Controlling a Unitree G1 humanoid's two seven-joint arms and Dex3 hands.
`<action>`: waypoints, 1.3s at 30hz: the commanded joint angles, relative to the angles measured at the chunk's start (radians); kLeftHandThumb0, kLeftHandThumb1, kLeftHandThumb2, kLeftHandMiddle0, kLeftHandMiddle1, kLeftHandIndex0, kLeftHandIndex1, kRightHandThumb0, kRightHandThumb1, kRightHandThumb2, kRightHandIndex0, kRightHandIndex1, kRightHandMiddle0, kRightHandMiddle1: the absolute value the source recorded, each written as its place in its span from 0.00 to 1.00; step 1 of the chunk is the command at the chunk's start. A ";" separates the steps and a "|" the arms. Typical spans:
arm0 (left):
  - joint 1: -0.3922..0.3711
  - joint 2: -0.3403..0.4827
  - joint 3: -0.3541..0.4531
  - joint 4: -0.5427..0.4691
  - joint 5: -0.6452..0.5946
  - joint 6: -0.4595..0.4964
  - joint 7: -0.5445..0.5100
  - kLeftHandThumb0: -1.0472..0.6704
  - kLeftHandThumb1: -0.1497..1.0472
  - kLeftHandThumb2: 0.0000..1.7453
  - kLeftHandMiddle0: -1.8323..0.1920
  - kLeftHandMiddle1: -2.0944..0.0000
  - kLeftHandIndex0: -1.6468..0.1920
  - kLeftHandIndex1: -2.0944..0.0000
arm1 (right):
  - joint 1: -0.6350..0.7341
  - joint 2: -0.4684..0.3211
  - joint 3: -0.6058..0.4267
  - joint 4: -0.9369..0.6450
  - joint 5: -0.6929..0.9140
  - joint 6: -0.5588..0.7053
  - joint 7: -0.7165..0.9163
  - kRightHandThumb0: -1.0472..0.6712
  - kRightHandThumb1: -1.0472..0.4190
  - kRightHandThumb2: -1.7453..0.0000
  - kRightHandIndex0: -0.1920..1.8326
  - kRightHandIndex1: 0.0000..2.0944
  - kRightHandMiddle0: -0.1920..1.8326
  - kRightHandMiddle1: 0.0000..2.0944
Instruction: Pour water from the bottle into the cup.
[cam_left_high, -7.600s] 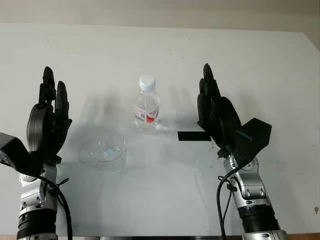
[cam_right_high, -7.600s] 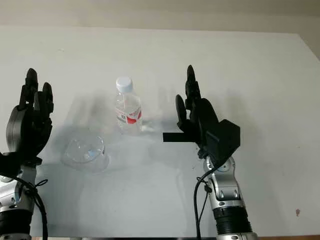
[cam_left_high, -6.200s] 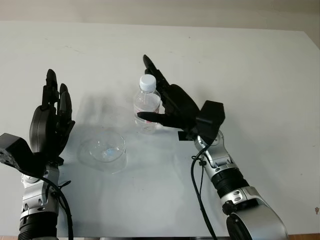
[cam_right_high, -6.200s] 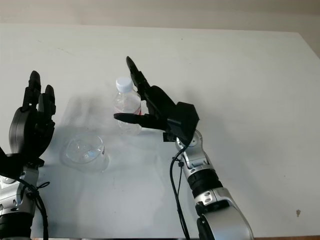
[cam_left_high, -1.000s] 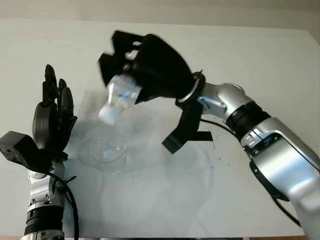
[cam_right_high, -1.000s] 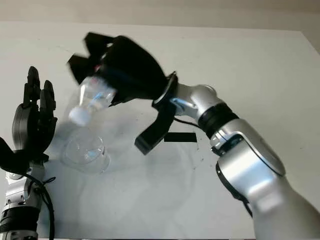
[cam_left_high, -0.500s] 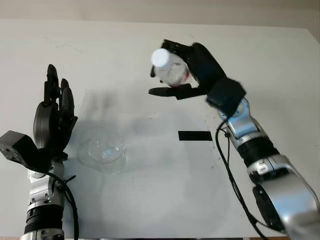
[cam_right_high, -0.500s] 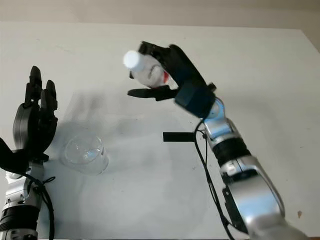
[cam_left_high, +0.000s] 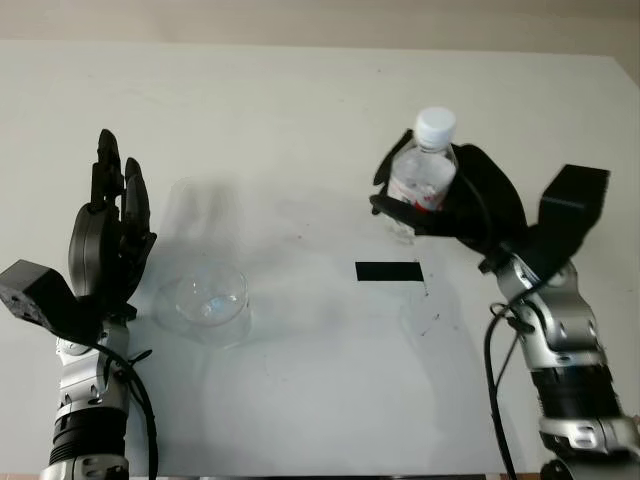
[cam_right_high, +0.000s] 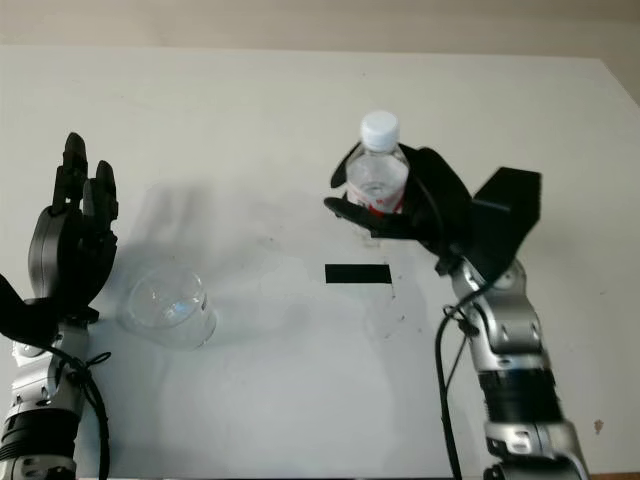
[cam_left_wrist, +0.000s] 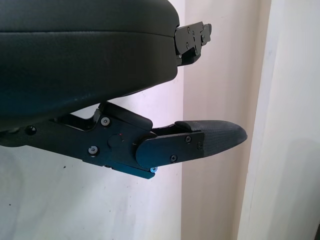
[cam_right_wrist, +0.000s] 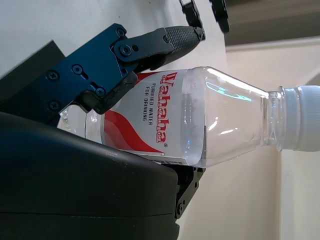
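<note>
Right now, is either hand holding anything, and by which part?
The right hand holds the bottle around its labelled body, cap up. The left hand, beside the cup, is open.

My right hand (cam_left_high: 455, 205) is black, and the bottle (cam_left_high: 423, 175) in it is clear with a white cap and a red-and-white label. On the white table (cam_left_high: 300, 400) sit a clear cup (cam_left_high: 210, 300) and a black strip (cam_left_high: 389, 271).

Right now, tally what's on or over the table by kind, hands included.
Bottles: 1, the bottle, upright in the right hand
Cups: 1, the cup
Tape strips: 1, black tape
Hands: 2, counting the open left hand
Total: 5
</note>
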 joint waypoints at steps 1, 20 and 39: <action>0.010 -0.003 -0.002 -0.011 0.000 0.005 0.001 0.18 1.00 0.31 1.00 1.00 1.00 1.00 | 0.025 0.017 -0.017 -0.042 0.018 0.018 -0.007 0.35 0.00 0.76 0.68 1.00 0.51 1.00; 0.039 0.001 0.004 -0.043 -0.012 0.013 -0.012 0.19 1.00 0.31 1.00 1.00 1.00 1.00 | 0.028 0.103 0.002 -0.017 0.028 0.116 -0.020 0.33 0.00 0.75 0.69 1.00 0.50 1.00; 0.040 0.005 0.012 -0.037 -0.022 0.008 -0.019 0.19 1.00 0.31 1.00 1.00 1.00 1.00 | 0.059 0.117 0.062 0.086 -0.110 -0.174 0.043 0.34 0.00 0.73 0.65 1.00 0.45 1.00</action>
